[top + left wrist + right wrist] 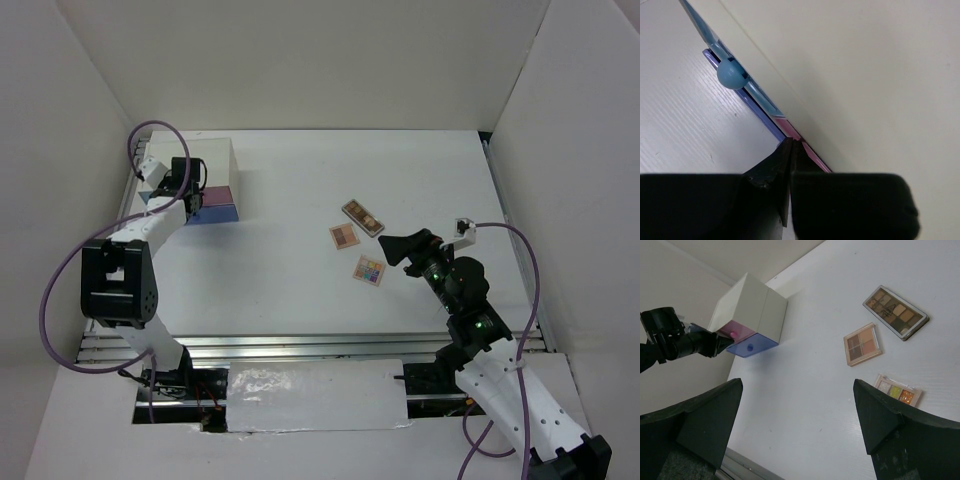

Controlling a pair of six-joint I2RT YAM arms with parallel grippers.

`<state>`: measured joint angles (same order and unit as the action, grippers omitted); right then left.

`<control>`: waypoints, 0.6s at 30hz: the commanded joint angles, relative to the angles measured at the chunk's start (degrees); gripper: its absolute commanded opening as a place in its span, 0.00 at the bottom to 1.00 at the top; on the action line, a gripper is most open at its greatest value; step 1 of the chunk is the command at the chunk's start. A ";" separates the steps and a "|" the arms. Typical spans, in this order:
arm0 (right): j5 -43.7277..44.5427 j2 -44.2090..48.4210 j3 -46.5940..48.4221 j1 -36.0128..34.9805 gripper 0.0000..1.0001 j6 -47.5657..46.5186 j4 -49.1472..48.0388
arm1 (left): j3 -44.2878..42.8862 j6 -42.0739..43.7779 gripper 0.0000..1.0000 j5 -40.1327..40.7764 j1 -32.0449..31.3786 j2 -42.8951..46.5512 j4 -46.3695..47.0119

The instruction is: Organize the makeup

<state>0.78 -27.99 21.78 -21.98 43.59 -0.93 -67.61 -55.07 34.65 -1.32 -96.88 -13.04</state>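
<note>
Currently the three palettes lie flat and open-faced on the white table (300, 300), right of the middle and well apart from the white box (210, 160) at the far left. The long brown palette (362, 217) is farthest back and set at a slant. The square pinkish-tan palette (344, 236) lies just beside it on its near left, and the multicoloured palette (369, 270) is nearest the arms, a little apart from the other two. The right gripper (395, 256) hangs just to the right of the multicoloured palette, its jaws spread wide with nothing between them. In the right wrist view its two dark fingers (705, 420) frame the table, with the palettes toward the right one. The left gripper (190, 195) is at the front of the box, where a pink drawer (740, 330) sits above a blue drawer (752, 346). In the left wrist view its fingertips (782, 155) are pressed nearly together with only a thin slit between them. They sit right at the edge of the pink drawer's front, and nothing shows between them. A round blue knob (731, 74) stands out from the blue drawer, clear of the fingers. Whether the tips touch the pink drawer's small knob (733, 334) cannot be told.
</note>
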 commanded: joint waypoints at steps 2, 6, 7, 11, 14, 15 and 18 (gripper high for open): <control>-0.34 -0.31 -0.16 -0.17 1.00 -0.88 -3.55 | 1.67 -2.48 0.15 -0.29 0.27 3.61 1.09; -0.51 -0.31 -0.25 -0.17 1.00 -0.79 -3.82 | 14.41 -6.36 0.34 -3.88 0.27 11.52 7.90; -0.51 -0.31 -0.25 -0.17 1.00 -0.79 -3.82 | 17.05 -7.85 0.41 -4.41 0.35 13.02 9.85; -0.51 -0.14 -0.42 -0.08 1.00 -0.79 -3.82 | 31.97 -9.27 0.96 -9.24 1.15 19.43 24.69; -0.51 0.13 -0.16 -0.08 1.00 -0.79 -3.64 | 40.77 -10.32 0.99 -14.86 3.25 20.77 40.73; -0.51 0.39 -0.16 -0.17 1.00 -0.88 -3.38 | 42.46 -10.32 0.99 -16.36 3.69 20.42 44.81; -0.51 1.26 -0.25 -0.08 1.00 -0.97 -3.29 | 46.86 -13.39 0.99 -19.80 5.62 18.05 55.12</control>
<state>0.58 -27.83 21.71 -21.98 43.59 -2.09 -22.52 -64.99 20.36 2.79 -77.54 23.73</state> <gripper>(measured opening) 0.997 0.989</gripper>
